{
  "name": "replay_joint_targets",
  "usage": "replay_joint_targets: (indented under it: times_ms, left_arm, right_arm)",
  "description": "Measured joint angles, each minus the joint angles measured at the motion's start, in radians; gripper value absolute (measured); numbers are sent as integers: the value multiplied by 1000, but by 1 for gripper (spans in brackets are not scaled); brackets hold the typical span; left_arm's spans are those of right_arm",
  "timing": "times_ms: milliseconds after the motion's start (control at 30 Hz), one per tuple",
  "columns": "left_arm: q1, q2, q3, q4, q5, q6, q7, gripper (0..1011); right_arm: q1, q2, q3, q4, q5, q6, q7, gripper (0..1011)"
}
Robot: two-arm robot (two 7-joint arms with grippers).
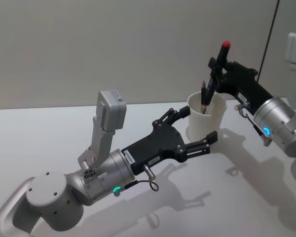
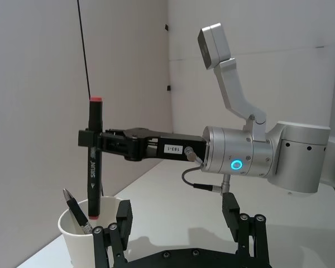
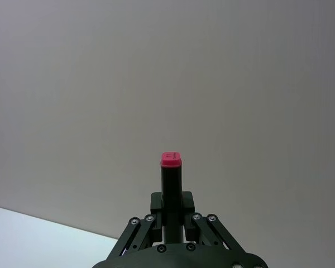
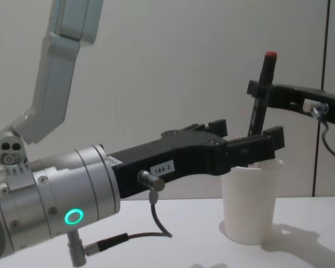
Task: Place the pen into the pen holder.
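Note:
The pen holder point(image 1: 213, 121) point(image 2: 77, 241) point(image 4: 248, 207) is a white paper cup standing on the table. My right gripper point(image 1: 214, 66) point(image 2: 89, 138) point(image 3: 172, 211) point(image 4: 257, 88) is shut on the pen point(image 1: 219, 58) point(image 2: 94, 173) point(image 3: 171, 167) point(image 4: 263, 75). The pen is black with a red cap, held upright, its lower end inside the cup's mouth. A second dark pen point(image 1: 203, 93) point(image 2: 75, 209) leans in the cup. My left gripper point(image 1: 197, 124) point(image 2: 176, 215) point(image 4: 248, 133) is open right beside the cup, with nothing between its fingers.
The white table point(image 1: 39, 138) stretches left and forward of the cup. A plain wall stands close behind. A dark seam runs down the wall at the right. The left arm's body point(image 1: 89, 182) lies low across the table's front.

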Motion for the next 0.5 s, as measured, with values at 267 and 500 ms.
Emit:
replay_joint_targets:
  times_ms: [267,500]
  left_arm:
    - [0,0,0,0,0,0,0,1001]
    - [0,0,0,0,0,0,0,1001]
  right_arm:
    - [-3,-5,-8,10,-16,15,0,217]
    - [-5,-7,-12,15,-23,22,-2,393]
